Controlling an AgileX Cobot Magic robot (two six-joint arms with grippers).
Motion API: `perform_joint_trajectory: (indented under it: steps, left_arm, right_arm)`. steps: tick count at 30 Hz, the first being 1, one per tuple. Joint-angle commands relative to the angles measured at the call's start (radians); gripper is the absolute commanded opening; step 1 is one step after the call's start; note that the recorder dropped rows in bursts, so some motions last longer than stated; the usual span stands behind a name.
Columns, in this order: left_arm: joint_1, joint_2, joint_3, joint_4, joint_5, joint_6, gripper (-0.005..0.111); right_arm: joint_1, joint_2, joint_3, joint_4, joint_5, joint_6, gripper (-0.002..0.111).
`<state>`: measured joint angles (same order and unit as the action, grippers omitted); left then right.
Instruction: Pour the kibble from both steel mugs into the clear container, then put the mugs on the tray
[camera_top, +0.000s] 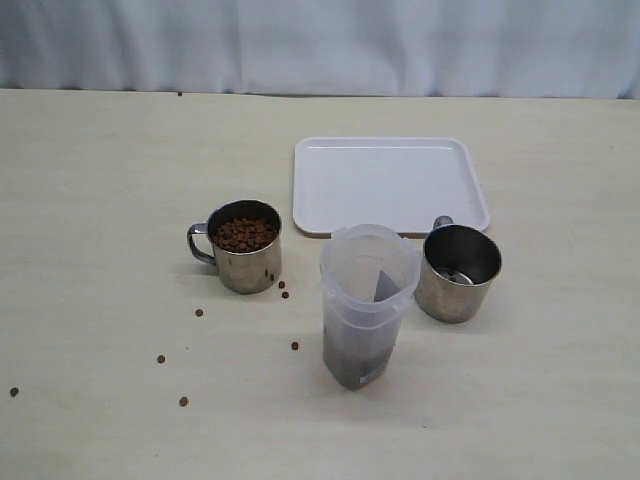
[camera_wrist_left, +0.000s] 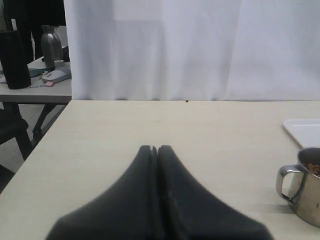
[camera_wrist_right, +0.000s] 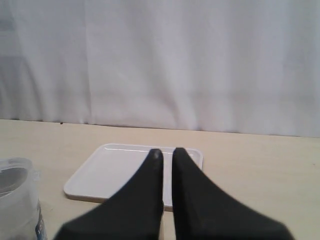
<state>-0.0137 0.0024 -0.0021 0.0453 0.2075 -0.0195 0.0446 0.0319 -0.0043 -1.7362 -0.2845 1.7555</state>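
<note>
My left pincer (camera_wrist_left: 154, 148) and right pincer (camera_wrist_right: 166, 152) are both pressed together, pinching nothing. The container (camera_top: 366, 300) stands between the mugs. The left mug (camera_top: 243, 247) holds kibble (camera_top: 244, 234); the right mug (camera_top: 458, 272) sits just beside the container, near the tray (camera_top: 390, 185).

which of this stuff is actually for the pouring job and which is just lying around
For the job:
- kibble-filled steel mug
- other steel mug
- clear container
- white tray

Just lying about:
- stray pellets scattered on the table
- metal flask on the far desk
</note>
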Motion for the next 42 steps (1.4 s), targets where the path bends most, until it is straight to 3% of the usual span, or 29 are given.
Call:
perform_joint_trajectory:
  steps: [1, 11, 21, 30, 40, 42]
  left_arm:
    - [0.001, -0.002, 0.002, -0.002, -0.011, -0.003, 0.000]
    - [0.001, -0.002, 0.002, -0.002, -0.011, -0.003, 0.000]
    - [0.001, -0.002, 0.002, -0.001, -0.011, -0.003, 0.000]
    - [0.001, -0.002, 0.002, -0.001, -0.011, -0.003, 0.000]
    - [0.001, -0.002, 0.002, -0.001, -0.011, -0.003, 0.000]
    - [0.001, -0.002, 0.002, -0.001, -0.011, -0.003, 0.000]
  right_arm:
    - [-0.007, -0.007, 0.004, -0.008, -0.011, 0.019, 0.005]
    - [-0.007, -0.007, 0.004, -0.008, -0.009, 0.019, 0.005]
    - [0.157, -0.032, 0.004, -0.008, 0.002, 0.017, 0.005]
    - [0.173, -0.032, 0.004, -0.005, 0.023, 0.045, 0.005]
    - [0.214, -0.032, 0.004, 0.542, 0.170, 0.056, 0.005]
    - [0.214, -0.032, 0.004, 0.656, 0.198, -0.023, 0.005]
